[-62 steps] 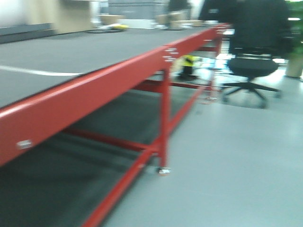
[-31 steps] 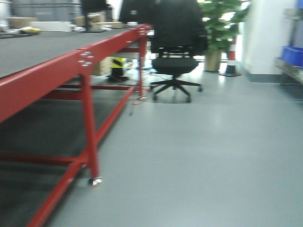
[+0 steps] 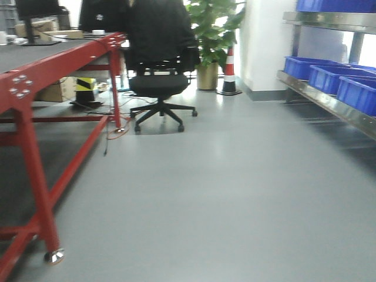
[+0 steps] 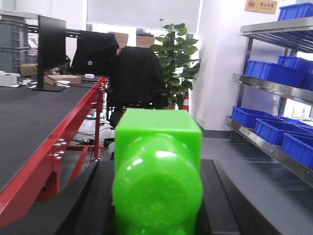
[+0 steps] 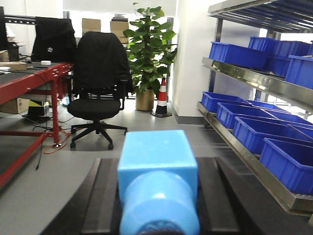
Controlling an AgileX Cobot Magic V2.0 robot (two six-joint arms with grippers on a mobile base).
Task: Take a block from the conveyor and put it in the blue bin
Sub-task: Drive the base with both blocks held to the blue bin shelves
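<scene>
A bright green block (image 4: 157, 171) fills the left wrist view, with my left gripper (image 4: 156, 164) shut on it between black fingers (image 4: 90, 200). In the right wrist view my right gripper (image 5: 157, 161) is shut on a light blue block (image 5: 157, 181). The conveyor (image 3: 59, 59), a dark grey belt on a red frame, runs along the left, also seen as conveyor (image 4: 29, 122) and conveyor (image 5: 29, 81). Several blue bins (image 3: 358, 94) sit on a steel shelf at the right, and show as blue bins (image 4: 274, 129) and blue bins (image 5: 244, 54). Neither gripper shows in the front view.
A black office chair (image 3: 158, 76) stands by the conveyor's far end, with a potted plant (image 3: 208, 29) and a traffic cone (image 3: 229, 70) behind it. The steel shelf rack (image 3: 329, 106) lines the right wall. Grey floor (image 3: 223, 194) lies between conveyor and shelf.
The front view has swung to the right: the conveyor has slid off to the left edge, and the chair and plant have moved left, and the shelf of blue bins has come into view.
</scene>
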